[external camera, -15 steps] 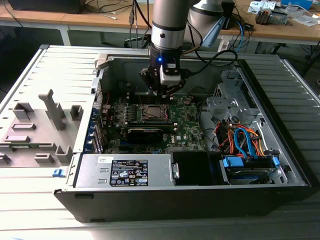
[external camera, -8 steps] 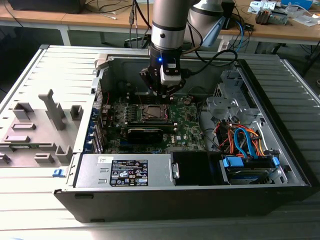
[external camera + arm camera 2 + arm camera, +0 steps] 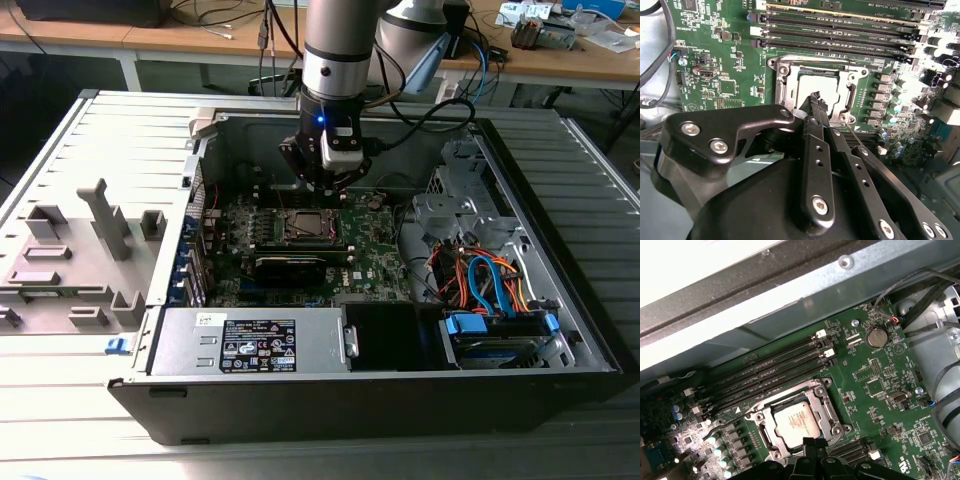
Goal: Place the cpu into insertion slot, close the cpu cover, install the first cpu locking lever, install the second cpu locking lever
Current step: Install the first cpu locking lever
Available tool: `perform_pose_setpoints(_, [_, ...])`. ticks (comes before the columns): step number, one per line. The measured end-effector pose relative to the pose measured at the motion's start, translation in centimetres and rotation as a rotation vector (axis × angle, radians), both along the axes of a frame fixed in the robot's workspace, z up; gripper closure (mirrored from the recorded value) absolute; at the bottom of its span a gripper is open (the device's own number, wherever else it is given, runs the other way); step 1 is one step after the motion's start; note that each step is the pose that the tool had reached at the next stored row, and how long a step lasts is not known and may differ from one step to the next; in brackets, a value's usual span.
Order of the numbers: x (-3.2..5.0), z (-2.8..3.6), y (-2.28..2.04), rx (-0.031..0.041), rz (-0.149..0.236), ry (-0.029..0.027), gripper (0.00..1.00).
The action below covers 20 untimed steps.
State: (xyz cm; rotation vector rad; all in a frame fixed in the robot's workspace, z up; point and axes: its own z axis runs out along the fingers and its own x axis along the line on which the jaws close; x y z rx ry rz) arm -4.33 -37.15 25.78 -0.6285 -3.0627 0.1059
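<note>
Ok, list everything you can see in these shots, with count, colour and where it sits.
computer case: one, black and grey, lying open on the table
table: one, grey
motherboard: one, green, on the case floor
insertion slot: one, silver-rimmed, mid-board
cpu cover: one, silver, down over the slot
cpu: one, pale silver, showing through the cover's window
memory slots: more than four, black, on both sides of the slot
long card: one, black, power supply side of the slot
power supply: one, silver, by the case wall nearest the exterior camera
cables: several, blue and orange, exterior view's right
arm: one, silver-grey, above the case
hand: one, black, fingertips together at the slot's edge
</note>
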Motion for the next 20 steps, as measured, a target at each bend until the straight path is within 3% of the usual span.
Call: perform_pose_setpoints(20, [0.0, -0.02, 0.0, 0.0, 0.026, 0.0, 0.89])
